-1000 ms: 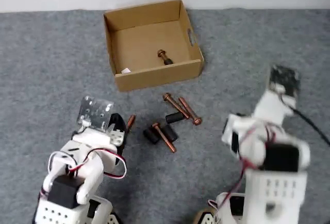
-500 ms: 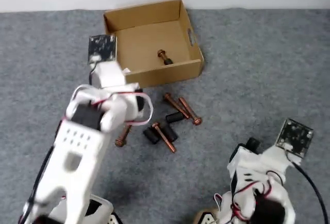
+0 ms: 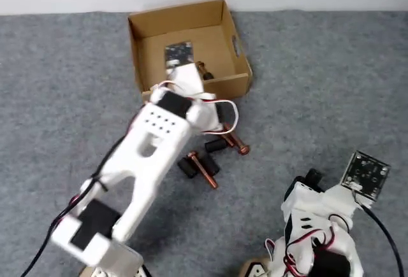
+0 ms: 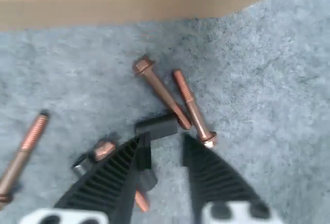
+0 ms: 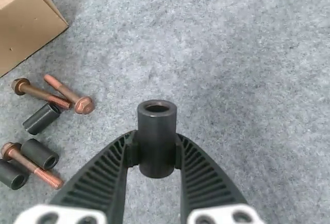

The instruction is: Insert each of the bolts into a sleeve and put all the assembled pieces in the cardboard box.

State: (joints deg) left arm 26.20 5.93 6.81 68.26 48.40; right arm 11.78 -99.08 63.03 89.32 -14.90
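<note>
Right wrist view showed the right gripper (image 5: 157, 144) clamped on an upright black cylindrical sleeve (image 5: 157, 123). The left gripper (image 4: 163, 142) stood parted and empty above a second black sleeve (image 4: 156, 125), just beside two loose copper bolts (image 4: 162, 95). One apparently assembled piece (image 3: 205, 73) lay in the brown cardboard box (image 3: 236, 85). Judging by the loose parts, most of the assembly remained.
</note>
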